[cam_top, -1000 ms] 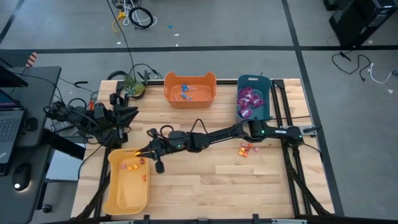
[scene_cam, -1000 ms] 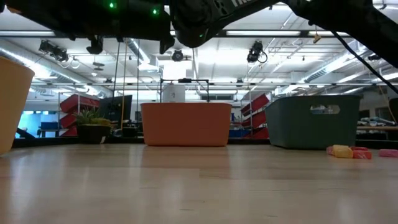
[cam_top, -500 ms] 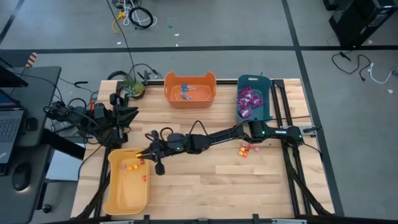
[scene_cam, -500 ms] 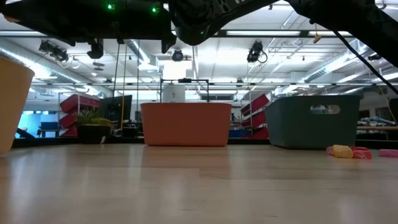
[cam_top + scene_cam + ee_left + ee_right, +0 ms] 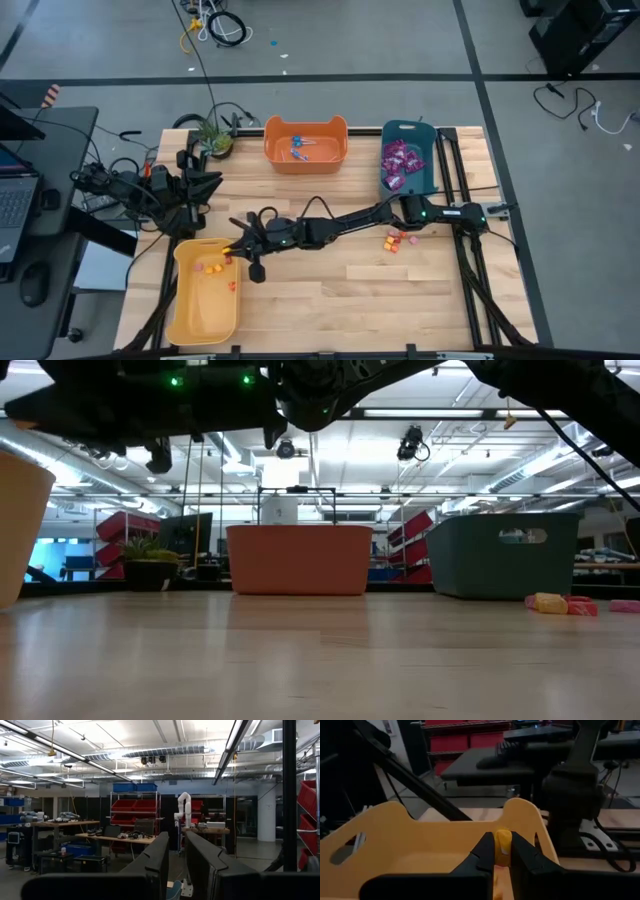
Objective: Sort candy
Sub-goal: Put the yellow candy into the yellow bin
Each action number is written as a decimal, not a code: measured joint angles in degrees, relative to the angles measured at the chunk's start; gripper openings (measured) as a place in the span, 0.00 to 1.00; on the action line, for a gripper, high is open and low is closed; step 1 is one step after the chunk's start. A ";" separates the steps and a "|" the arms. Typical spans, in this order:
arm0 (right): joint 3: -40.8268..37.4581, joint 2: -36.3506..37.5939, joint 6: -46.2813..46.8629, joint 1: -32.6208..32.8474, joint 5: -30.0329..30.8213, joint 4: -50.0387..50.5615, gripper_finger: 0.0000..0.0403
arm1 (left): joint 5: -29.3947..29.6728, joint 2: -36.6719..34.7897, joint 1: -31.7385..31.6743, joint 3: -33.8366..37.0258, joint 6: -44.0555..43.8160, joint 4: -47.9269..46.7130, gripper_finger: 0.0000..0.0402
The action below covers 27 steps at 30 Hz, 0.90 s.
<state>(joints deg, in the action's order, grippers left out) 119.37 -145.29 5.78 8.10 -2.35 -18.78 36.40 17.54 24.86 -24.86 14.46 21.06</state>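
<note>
While the right arm stretches leftward across the table, the right gripper (image 5: 232, 246) sits over the far right corner of the yellow bin (image 5: 190, 318), its fingers (image 5: 482, 851) pinched on a small yellow candy (image 5: 502, 848). A few loose candies (image 5: 397, 240) lie on the table right of centre, with more pieces (image 5: 212, 268) inside the yellow bin. The left gripper (image 5: 172, 851) waits at the table's far left, fingers slightly parted, holding nothing. Purple packets (image 5: 402, 162) fill the teal bin (image 5: 429, 184); blue lollipops (image 5: 299, 147) lie in the orange bin (image 5: 278, 160).

A yellow candy (image 5: 502, 848) sits pinched upright between dark fingers (image 5: 482, 854); purple packets (image 5: 401, 162), blue lollipops (image 5: 299, 148) and small pieces (image 5: 397, 240) lie apart.
</note>
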 joint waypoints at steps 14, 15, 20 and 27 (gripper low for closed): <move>-0.02 0.09 2.26 0.07 1.29 4.86 0.07 | 0.00 0.00 0.00 0.00 -0.02 0.02 0.17; -0.02 0.09 2.58 0.06 1.29 5.48 0.07 | 0.00 0.00 0.00 0.00 -0.02 0.02 0.17; -0.02 0.09 3.08 0.04 1.29 6.24 0.07 | 0.00 0.00 0.00 0.00 -0.02 0.02 0.17; -0.02 0.09 3.08 0.04 1.29 6.41 0.08 | 0.01 0.00 0.00 0.00 -0.02 0.02 0.17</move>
<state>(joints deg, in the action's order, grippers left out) 119.35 -145.21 8.86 8.14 -1.06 -12.37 36.41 17.54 24.86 -24.86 14.44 21.08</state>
